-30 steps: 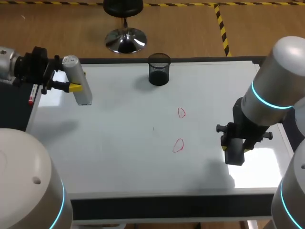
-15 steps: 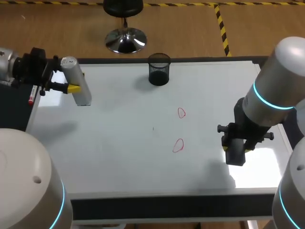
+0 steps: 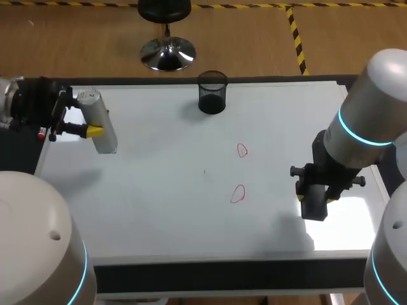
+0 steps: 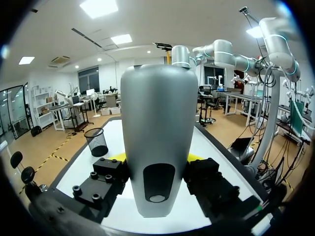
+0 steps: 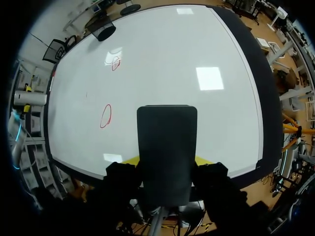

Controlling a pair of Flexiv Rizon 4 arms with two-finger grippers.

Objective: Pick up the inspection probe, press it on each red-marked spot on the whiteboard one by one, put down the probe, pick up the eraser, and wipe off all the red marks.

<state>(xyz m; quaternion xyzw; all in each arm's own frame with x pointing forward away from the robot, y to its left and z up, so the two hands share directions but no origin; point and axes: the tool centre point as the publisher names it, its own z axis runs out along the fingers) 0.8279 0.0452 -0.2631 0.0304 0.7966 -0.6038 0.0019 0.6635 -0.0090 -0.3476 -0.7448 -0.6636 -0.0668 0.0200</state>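
Since a second ago the left claw (image 3: pixel 93 124) has drawn back toward the left edge of the whiteboard (image 3: pixel 165 190), carrying the one inspection probe (image 3: pixel 103 135) with it. The right claw (image 3: pixel 313 202) has barely shifted.

The left claw is closed on the silver probe, one yellow-tipped finger on each side of its body. In the left wrist view the probe (image 4: pixel 157 142) stands out straight ahead of the claw (image 4: pixel 156 160), filling the space between the fingers. It is held above the board near the left edge.

The right claw grips the one dark eraser (image 3: pixel 313 210) between its fingers. In the right wrist view the eraser (image 5: pixel 166 147) juts ahead of the claw (image 5: pixel 166 160) over the white surface.

Two red marks are on the board, both between the two claws and closer to the right one. The nearer mark (image 3: pixel 237 194) (image 5: pixel 105 116) sits beside the right claw, apart from the eraser. The farther mark (image 3: pixel 241 150) (image 5: pixel 115 63) lies ahead of it.

One black mesh cup (image 3: pixel 212 92) (image 5: pixel 104 32) stands at the board's far edge, beyond the marks and well ahead of the left claw (image 4: pixel 97 141).
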